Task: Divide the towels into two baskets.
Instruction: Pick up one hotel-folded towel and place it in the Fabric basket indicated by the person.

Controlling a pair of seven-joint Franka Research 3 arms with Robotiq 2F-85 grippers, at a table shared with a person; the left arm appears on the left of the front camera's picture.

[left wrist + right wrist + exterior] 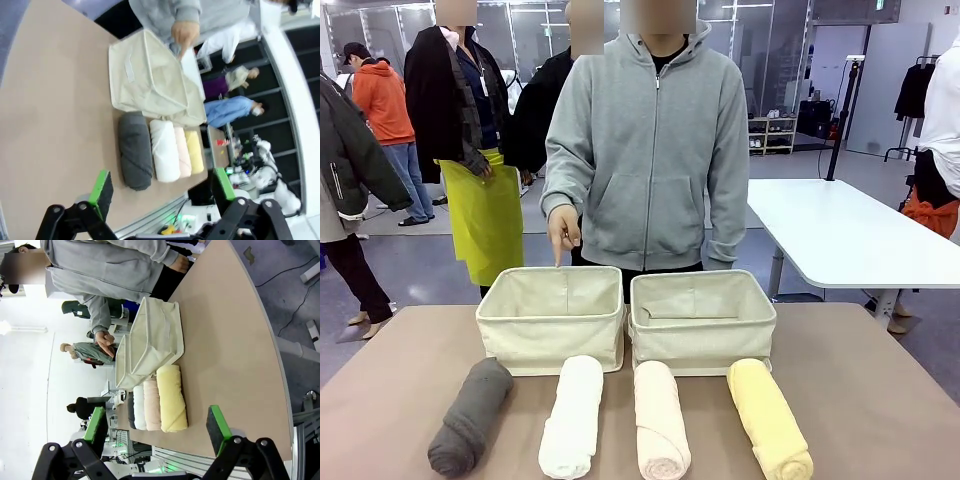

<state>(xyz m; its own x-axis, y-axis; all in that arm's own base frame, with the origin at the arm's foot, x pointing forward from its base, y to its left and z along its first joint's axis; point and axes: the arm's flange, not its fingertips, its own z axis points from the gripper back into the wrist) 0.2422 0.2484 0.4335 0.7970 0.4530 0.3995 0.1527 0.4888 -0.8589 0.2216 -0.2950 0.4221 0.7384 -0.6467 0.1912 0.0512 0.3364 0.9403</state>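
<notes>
Left wrist view first: your left end effector (162, 186) is spread as wide as it goes with nothing in it, hanging over the near edge of the surface (55, 125). The right end effector (156, 422) is the same, wide open and empty. All four rolls lie on the surface, so I'd say the step in hand is the very first pick.

Just ahead of the left end effector lies the dark grey towel (135, 150), its nearest roll, with the white towel (165, 150) right beside it. For the right end effector it flips: the yellow towel (172, 397) is nearest, and the pale peach towel (151, 405) is next over.

My advice is to come straight down over the middle of a roll, with the fingers straddling it across its width. They look thick and squashy, so go deep, or you'll probably just pinch the outer layer and unroll it. Taking grey and white with the left arm and peach and yellow with the right should keep the arms from crossing.

Beyond the towels, the left basket (550, 345) and right basket (700, 345) sit side by side, and both look empty. Farther still, the person's hand (563, 225) points a finger down at the left basket's far rim, so mind it.
</notes>
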